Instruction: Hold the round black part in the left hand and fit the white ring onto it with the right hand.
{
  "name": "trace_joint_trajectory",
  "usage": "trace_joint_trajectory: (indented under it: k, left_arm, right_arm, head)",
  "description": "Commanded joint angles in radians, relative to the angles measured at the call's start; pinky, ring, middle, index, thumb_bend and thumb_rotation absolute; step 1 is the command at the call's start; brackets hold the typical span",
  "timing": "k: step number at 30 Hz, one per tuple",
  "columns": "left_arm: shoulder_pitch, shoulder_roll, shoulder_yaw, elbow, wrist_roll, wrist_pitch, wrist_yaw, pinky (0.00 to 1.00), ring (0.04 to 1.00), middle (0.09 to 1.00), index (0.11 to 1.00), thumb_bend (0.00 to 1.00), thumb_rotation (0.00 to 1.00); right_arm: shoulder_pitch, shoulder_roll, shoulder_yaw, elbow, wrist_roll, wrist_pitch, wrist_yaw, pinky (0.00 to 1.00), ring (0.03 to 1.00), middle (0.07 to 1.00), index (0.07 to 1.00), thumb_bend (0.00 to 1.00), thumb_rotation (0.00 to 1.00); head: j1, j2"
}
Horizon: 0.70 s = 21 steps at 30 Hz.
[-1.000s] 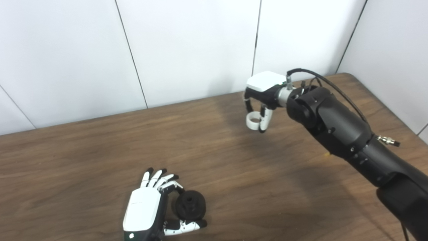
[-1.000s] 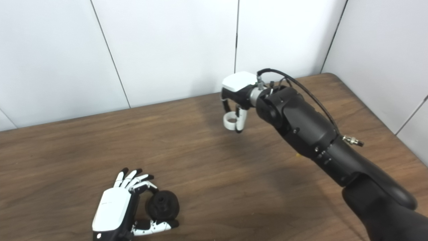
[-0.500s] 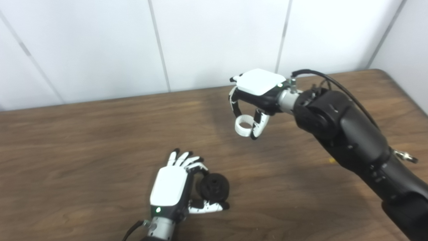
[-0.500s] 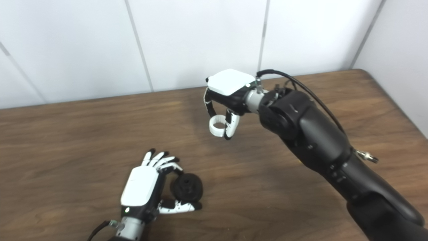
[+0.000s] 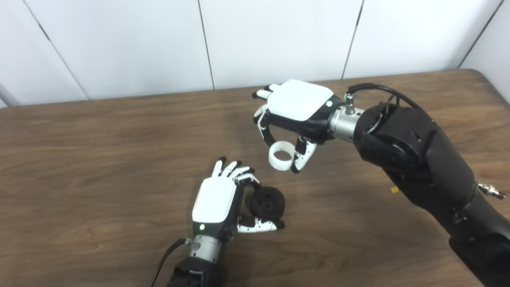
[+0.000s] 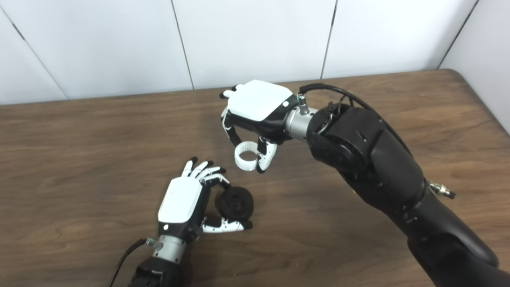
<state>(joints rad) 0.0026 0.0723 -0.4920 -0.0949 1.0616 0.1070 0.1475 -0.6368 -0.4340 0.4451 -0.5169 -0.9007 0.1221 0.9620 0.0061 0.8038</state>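
My left hand [image 5: 217,199] is low in the middle of the wooden table [image 5: 99,159], shut on the round black part [image 5: 267,203], pinched between thumb and fingers with its hub facing up and right. My right hand [image 5: 297,107] hangs above and to the right of it, shut on the white ring [image 5: 281,156], held between thumb and fingers with its opening facing up. The ring is a short way above and behind the black part, not touching it. Both also show in the right eye view: the ring [image 6: 246,156] and the black part [image 6: 236,203].
White wall panels [image 5: 279,36] stand along the table's far edge. A small yellow speck [image 5: 394,189] lies on the table under my right forearm. A cable [image 5: 161,267] runs from my left wrist to the bottom edge.
The camera has swung left, shifting the whole picture. My right hand has carried the white ring down and closer to the black part. My left hand keeps its hold on the black part.
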Motion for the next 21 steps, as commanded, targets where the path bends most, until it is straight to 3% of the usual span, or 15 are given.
trace_joint_trajectory:
  k: [1,21]
  left_arm:
    - [-0.001,0.002,-0.009,0.009,0.024,0.014,-0.018,1.0,0.895,0.785,0.483,0.52,0.06]
    - [-0.008,-0.001,-0.005,0.008,0.015,0.014,-0.018,1.0,0.892,0.788,0.482,0.52,0.05]
  right_arm:
    - [-0.026,0.006,-0.011,-0.043,0.006,-0.016,0.007,1.0,0.997,0.827,0.482,0.53,0.14]
    - [0.061,0.074,-0.002,-0.105,-0.017,-0.052,0.056,1.0,1.0,0.846,0.482,0.53,0.14]
  head:
    - [0.001,0.006]
    - [0.006,0.02]
